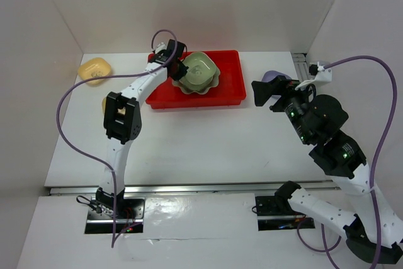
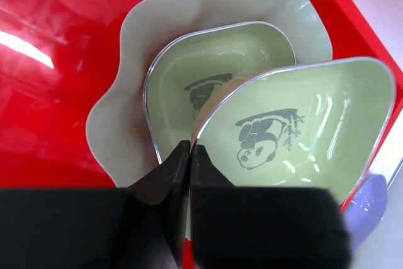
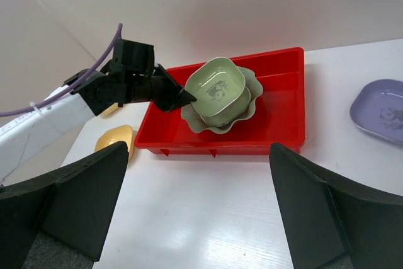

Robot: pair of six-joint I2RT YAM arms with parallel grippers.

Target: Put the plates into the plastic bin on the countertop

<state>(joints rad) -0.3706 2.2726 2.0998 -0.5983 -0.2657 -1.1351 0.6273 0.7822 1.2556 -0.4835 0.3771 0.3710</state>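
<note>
A: Two arms here. Which one has a plate?

B: The left gripper [image 2: 191,152]. Its own wrist camera shows the fingers pinched together on the rim of a light green dish [image 2: 296,124] with a panda print inside. It holds the dish tilted over the red bin [image 1: 233,96], which sits at the middle of the counter's [image 1: 208,149] far edge.

A: From overhead I only make out green on green.

B: Yes, that view merges them. Up close, a pale scalloped dish [image 2: 119,111] lies in the bin with a second green dish [image 2: 189,74] nested inside it, carrying the same panda. The held one overlaps that. I cannot tell whether they touch.

A: And the right gripper [image 1: 267,97]?

B: It hovers toward the counter's right edge. Its wrist camera shows the fingers spread wide apart.

A: Any plates outside the bin?

B: A lavender dish [image 3: 381,108] lies flat toward the far right corner, beside the bin. Overhead, the right gripper hides half of it. One yellow dish [image 1: 94,69] sits in the far left corner. Another yellow dish [image 3: 113,140] lies by the left edge, nearer us. The left arm covers most of it from above, but the right wrist camera shows it well.
</note>
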